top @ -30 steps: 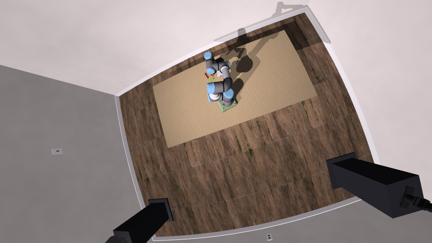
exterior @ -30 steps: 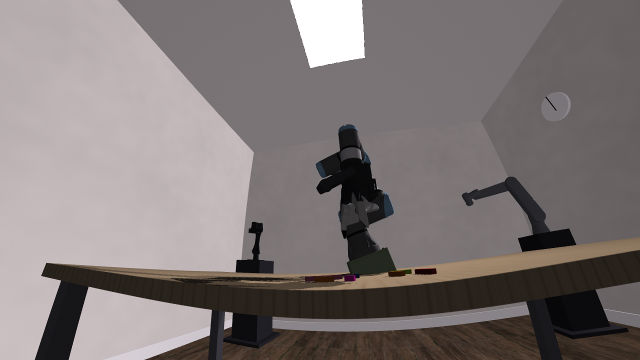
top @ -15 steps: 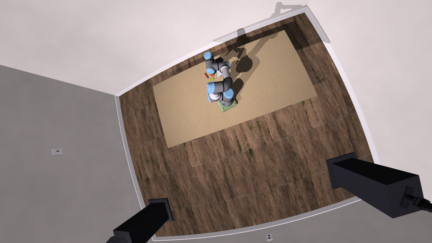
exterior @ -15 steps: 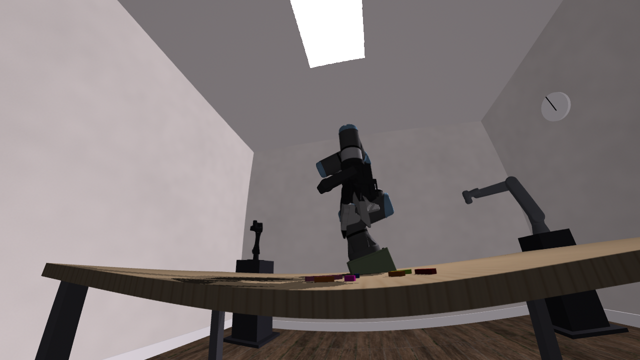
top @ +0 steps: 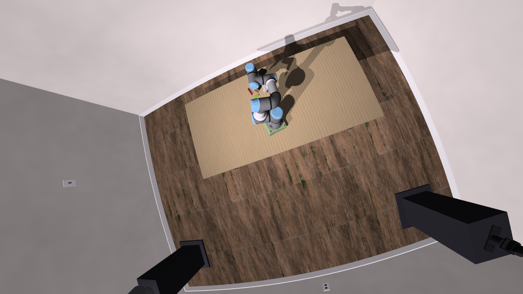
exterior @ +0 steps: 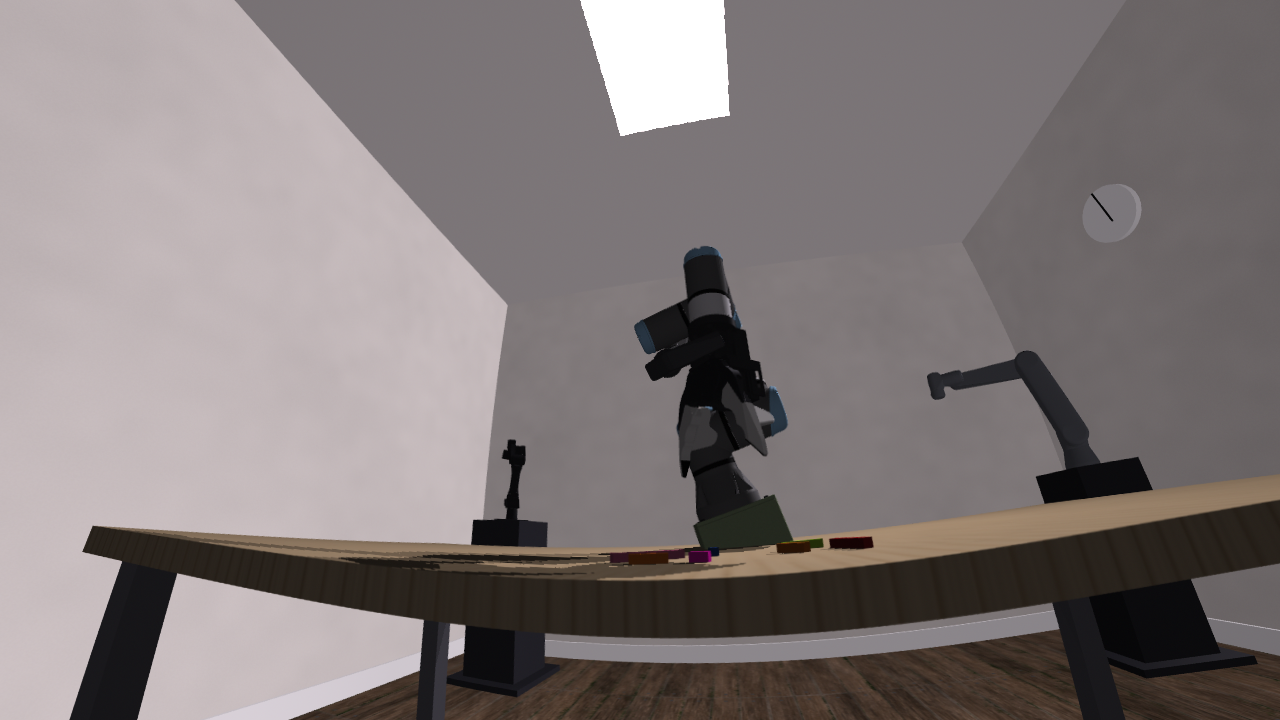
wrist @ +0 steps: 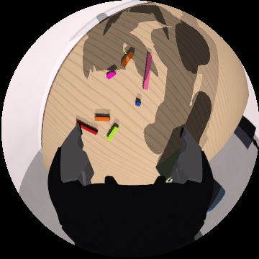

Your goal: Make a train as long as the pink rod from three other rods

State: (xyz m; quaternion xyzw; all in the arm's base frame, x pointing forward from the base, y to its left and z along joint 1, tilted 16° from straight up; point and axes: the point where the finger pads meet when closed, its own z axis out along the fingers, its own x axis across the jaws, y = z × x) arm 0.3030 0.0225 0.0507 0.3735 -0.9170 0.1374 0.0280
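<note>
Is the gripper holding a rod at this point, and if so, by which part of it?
Nothing is held: the jaws stand wide open, with no rod between them.

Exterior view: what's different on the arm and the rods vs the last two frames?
The gripper has spread its jaws wider, and the wrist has shifted and turned slightly, its top toward image right. Nothing taken hold of or let go. The red rod, the other visible rods and the arm's base stayed put.
</note>
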